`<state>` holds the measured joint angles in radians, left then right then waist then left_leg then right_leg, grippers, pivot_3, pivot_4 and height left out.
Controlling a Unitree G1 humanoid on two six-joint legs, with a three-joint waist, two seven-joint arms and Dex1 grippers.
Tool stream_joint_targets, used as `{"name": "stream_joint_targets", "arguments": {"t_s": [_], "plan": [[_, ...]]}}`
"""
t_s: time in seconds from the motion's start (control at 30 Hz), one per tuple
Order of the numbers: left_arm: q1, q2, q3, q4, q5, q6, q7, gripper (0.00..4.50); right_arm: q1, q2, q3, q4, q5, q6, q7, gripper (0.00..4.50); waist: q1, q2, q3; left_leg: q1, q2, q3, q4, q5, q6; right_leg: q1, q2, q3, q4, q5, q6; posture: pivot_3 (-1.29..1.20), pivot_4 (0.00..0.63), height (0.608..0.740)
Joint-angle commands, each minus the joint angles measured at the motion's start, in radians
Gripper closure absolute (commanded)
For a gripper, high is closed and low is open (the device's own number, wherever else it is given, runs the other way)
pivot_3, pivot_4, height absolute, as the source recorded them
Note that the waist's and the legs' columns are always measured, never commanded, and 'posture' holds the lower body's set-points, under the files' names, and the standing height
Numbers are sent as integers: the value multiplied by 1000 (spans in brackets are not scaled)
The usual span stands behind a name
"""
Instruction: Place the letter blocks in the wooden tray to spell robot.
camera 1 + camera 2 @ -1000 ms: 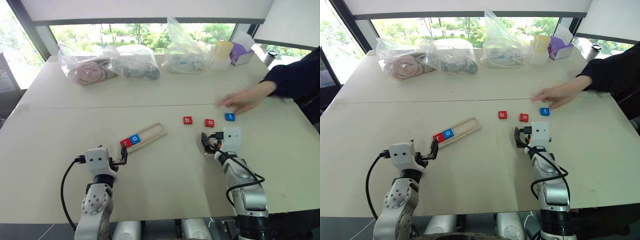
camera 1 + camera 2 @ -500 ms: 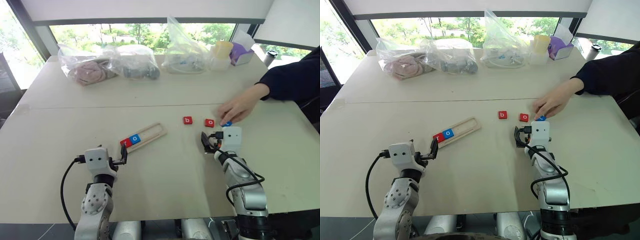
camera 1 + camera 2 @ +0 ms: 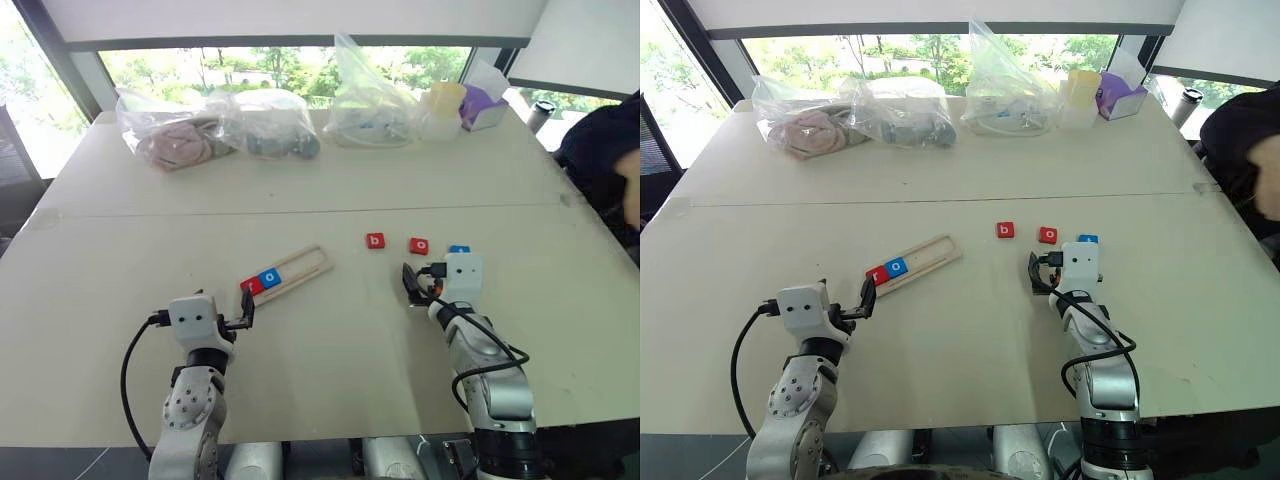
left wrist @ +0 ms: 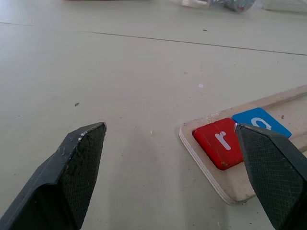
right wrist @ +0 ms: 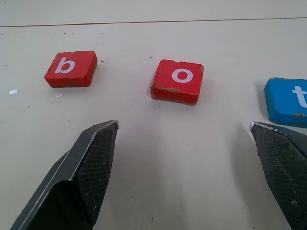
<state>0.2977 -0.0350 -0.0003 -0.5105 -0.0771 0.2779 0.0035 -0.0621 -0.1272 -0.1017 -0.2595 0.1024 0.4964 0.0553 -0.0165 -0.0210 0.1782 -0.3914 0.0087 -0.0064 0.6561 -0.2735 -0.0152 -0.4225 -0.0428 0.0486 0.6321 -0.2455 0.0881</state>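
Observation:
The wooden tray point(image 3: 311, 263) lies at an angle left of the table's middle. At its near end sit a red r block point(image 4: 220, 141) and a blue o block point(image 4: 259, 122). On the table to the right, a red b block point(image 5: 71, 68), a red o block point(image 5: 177, 80) and a blue t block point(image 5: 288, 99) form a row. My left gripper point(image 4: 169, 127) is open and empty just short of the tray's near end. My right gripper point(image 5: 183, 125) is open and empty, a little in front of the red o block.
Clear plastic bags point(image 3: 215, 125) with items, a yellow cup point(image 3: 446, 100) and a purple box point(image 3: 483, 108) line the table's far side. A person's dark sleeve point(image 3: 605, 150) and hand point(image 3: 1270, 185) show at the right edge.
The person's hand pushed the blue t block a little nearer to my right gripper, then drew back to the right edge. Both grippers kept still.

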Motion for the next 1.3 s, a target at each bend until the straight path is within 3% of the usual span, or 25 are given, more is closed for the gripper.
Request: {"name": "stream_joint_targets", "arguments": {"t_s": [0.03,0.27,0.4,0.57,0.67,0.83,1.03,1.3], "plan": [[-5,-1,1,-22,-8,-19,0,0,-14,1,-4,-18,7,1,1,55,0,0,0,0,0,0,0,0,0,0,0,0,0,0,0,0,150,740],[-10,26,2,-25,15,-40,-10,0,-24,-36,7,-2,-17,-37,25,55,0,0,0,0,0,0,0,0,0,0,0,0,0,0,0,0,150,740],[-24,96,12,-75,-27,-3,-81,0,-32,-122,48,-16,-24,-77,129,55,0,0,0,0,0,0,0,0,0,0,0,0,0,0,0,0,150,740],[-48,310,74,-144,-167,86,-308,0,-113,-287,94,-55,100,-6,414,55,-4,1,1,0,0,0,-1,0,0,-1,0,0,0,0,0,0,150,740],[-126,471,158,-85,-276,132,-467,0,-172,-431,124,-65,163,20,620,55,-1,1,2,1,1,0,-1,0,0,-1,1,0,1,0,0,0,150,740],[-235,649,195,77,-353,140,-678,0,-226,-561,148,-25,179,-16,785,55,3,0,2,0,0,0,-3,0,0,0,0,-2,-1,0,0,0,150,740],[-321,769,115,243,-354,95,-916,0,-261,-584,135,7,180,-27,831,55,0,-1,2,1,0,0,-4,0,0,-1,0,-2,-2,0,0,0,150,740],[-480,770,2,507,-267,-37,-1069,0,-252,-565,135,-48,188,0,800,55,4,-1,2,0,0,0,-4,0,0,-1,0,-2,-1,0,0,0,150,740]]}}
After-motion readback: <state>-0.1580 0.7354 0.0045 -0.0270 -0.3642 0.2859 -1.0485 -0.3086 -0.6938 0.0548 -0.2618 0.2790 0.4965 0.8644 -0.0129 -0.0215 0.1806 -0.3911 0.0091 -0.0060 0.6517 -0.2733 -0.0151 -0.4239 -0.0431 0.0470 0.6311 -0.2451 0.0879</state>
